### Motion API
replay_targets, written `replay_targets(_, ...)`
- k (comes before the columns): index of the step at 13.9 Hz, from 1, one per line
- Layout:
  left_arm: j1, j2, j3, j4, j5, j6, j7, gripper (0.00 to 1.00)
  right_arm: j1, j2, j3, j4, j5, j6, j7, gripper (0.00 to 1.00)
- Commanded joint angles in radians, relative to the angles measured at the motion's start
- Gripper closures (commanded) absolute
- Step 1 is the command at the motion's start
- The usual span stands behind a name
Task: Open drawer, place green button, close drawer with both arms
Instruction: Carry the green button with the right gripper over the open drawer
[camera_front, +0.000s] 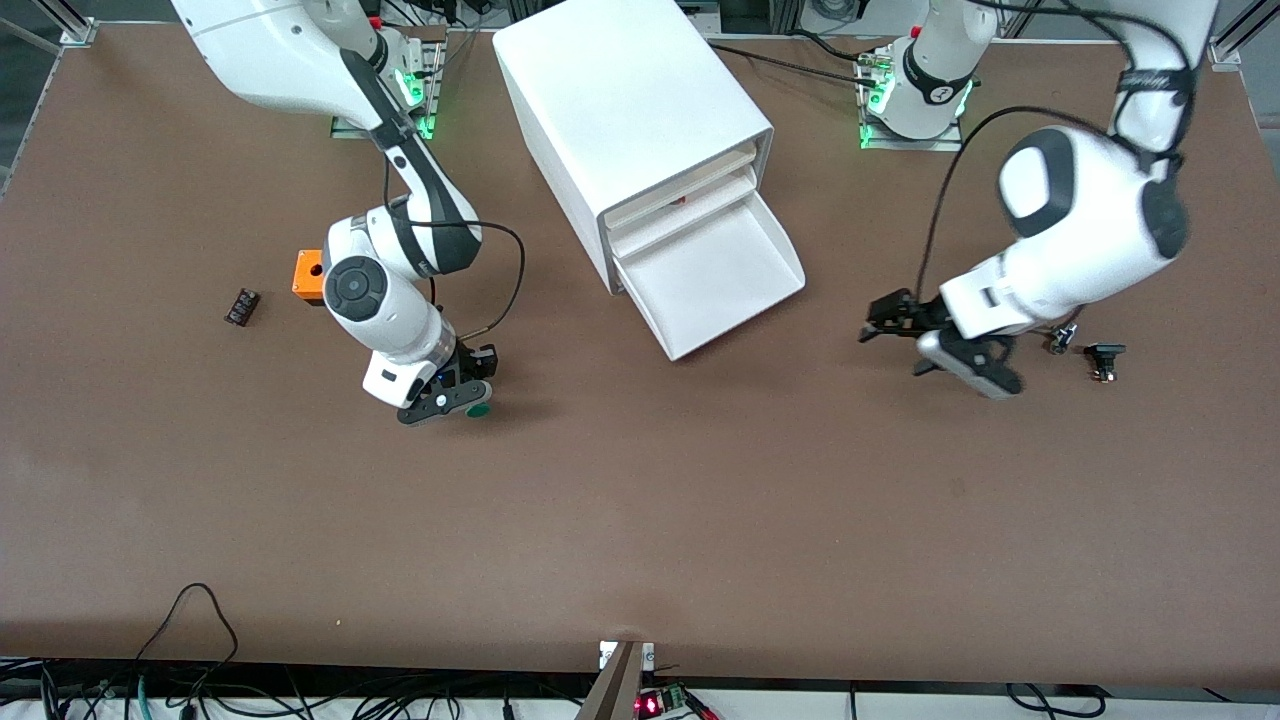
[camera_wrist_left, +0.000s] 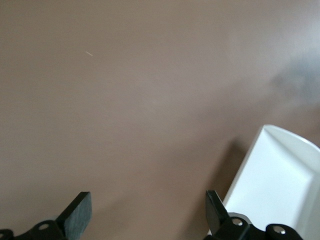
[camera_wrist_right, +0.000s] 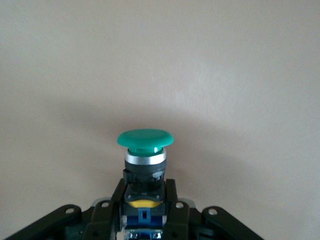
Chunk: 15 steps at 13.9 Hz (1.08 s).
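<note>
Brown table (camera_front: 640, 520) top, broad bare stretch nearer the front camera than all the objects. White cabinet (camera_front: 625, 120) sits mid-table by the robots' bases. Its bottom drawer (camera_front: 715, 275) is pulled out, tray interior bare, front lip angled toward the left arm's end.

Left arm is moving. Left gripper (camera_front: 890, 345) hangs over bare table beside the drawer's front corner; fingers (camera_wrist_left: 77, 212) spread apart, nothing between them. In the left wrist view the drawer's rim (camera_wrist_left: 280, 175) lies just beside one finger, not touching.

Right gripper (camera_front: 450, 398) is low over the table toward the right arm's end, well apart from the drawer, fingers closed on the button (camera_front: 479, 409). The right wrist view shows the green cap (camera_wrist_right: 145, 139) standing clear of the fingertips, black body pinched between them.

Orange cube (camera_front: 309, 275) lies by the right arm's elbow. A small black part (camera_front: 241, 306) lies near it, closer to the table edge. Another small black part (camera_front: 1103, 358) lies near the left gripper.
</note>
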<state>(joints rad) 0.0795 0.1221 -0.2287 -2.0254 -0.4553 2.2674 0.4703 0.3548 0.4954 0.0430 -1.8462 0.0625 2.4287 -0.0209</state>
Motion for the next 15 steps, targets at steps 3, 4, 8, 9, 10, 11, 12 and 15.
replay_targets(3, 0.051, -0.192, 0.058, 0.035, 0.123, -0.239, -0.01, 0.0, -0.002, -0.024, 0.046, 0.198, -0.006, -0.189, -0.076, 0.87)
replay_targets(4, 0.051, -0.205, 0.074, 0.087, 0.195, -0.324, -0.021, 0.0, -0.002, -0.023, 0.063, 0.222, -0.026, -0.194, -0.132, 0.87)
replay_targets(8, 0.036, -0.206, 0.085, 0.22, 0.424, -0.497, -0.286, 0.0, 0.0, -0.014, 0.161, 0.289, -0.032, -0.195, -0.411, 0.87)
replay_targets(9, 0.034, -0.206, 0.084, 0.238, 0.444, -0.534, -0.321, 0.0, 0.0, -0.009, 0.194, 0.3, -0.035, -0.194, -0.48, 0.87)
replay_targets(10, 0.04, -0.202, 0.086, 0.26, 0.448, -0.561, -0.332, 0.0, 0.001, 0.02, 0.227, 0.318, -0.033, -0.188, -0.579, 0.87)
replay_targets(11, 0.049, -0.202, 0.092, 0.27, 0.448, -0.565, -0.332, 0.0, 0.006, 0.047, 0.26, 0.356, -0.03, -0.192, -0.65, 0.87)
replay_targets(12, 0.055, -0.203, 0.092, 0.272, 0.448, -0.565, -0.334, 0.0, 0.012, 0.072, 0.29, 0.393, -0.033, -0.198, -0.675, 0.87)
replay_targets(15, 0.071, -0.203, 0.092, 0.272, 0.448, -0.569, -0.385, 0.0, 0.077, 0.077, 0.307, 0.409, -0.056, -0.198, -0.689, 0.87)
